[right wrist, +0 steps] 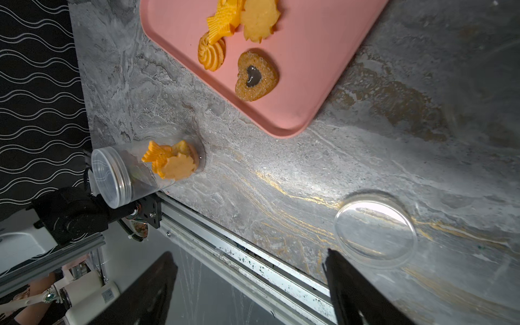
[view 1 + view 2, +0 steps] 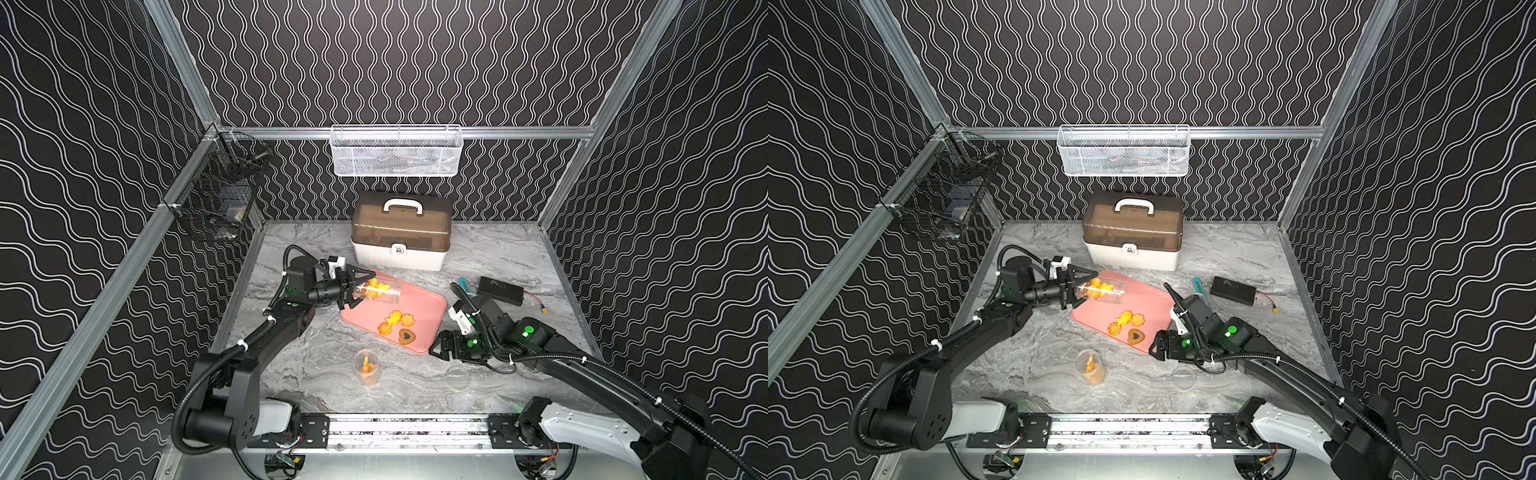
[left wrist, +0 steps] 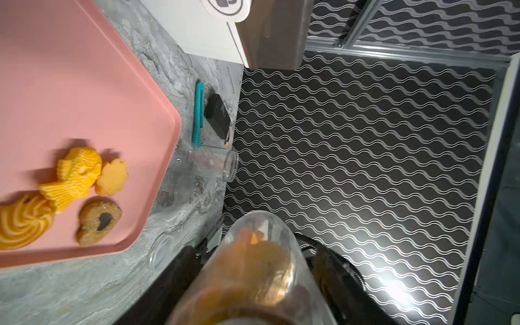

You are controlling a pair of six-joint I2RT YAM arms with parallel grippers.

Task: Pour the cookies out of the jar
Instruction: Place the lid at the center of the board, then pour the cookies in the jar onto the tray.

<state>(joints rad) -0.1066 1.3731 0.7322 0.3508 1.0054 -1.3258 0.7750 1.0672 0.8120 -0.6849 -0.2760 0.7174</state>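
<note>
Left wrist view: four cookies [image 3: 78, 180] lie in a close group on the pink tray [image 3: 70, 70], near the corner closest to the right arm. The jar [image 3: 253, 278] runs out from under the camera with more cookies lodged inside it.

Finding one. The left gripper [image 2: 356, 291] is clamped across the jar's base end. In both top views the jar lies about level above the tray, lid off, with its open mouth toward the tray's middle. I take the reason to be containment, so that whatever slides out lands on the tray and not on the table [image 2: 316, 374].

Finding two. The cookies left in the jar sit toward its base, away from the mouth. I judge the pour partly done and the tilt too shallow to clear the rest, so the mouth needs to go lower.

Finding three. The right gripper [image 1: 250, 259] has its jaws wide with nothing between them, and it is held above the table just off the tray's near corner. The clear lid [image 1: 375, 228] lies flat on the table close by. I read that as parked clear of the pour path.

Finding four. A second jar [image 2: 366, 368] stands upright and lidded at the front of the table, with cookies inside. It is well apart from both tools.

Risk: cookies may skip over the tray's low rim.
</note>
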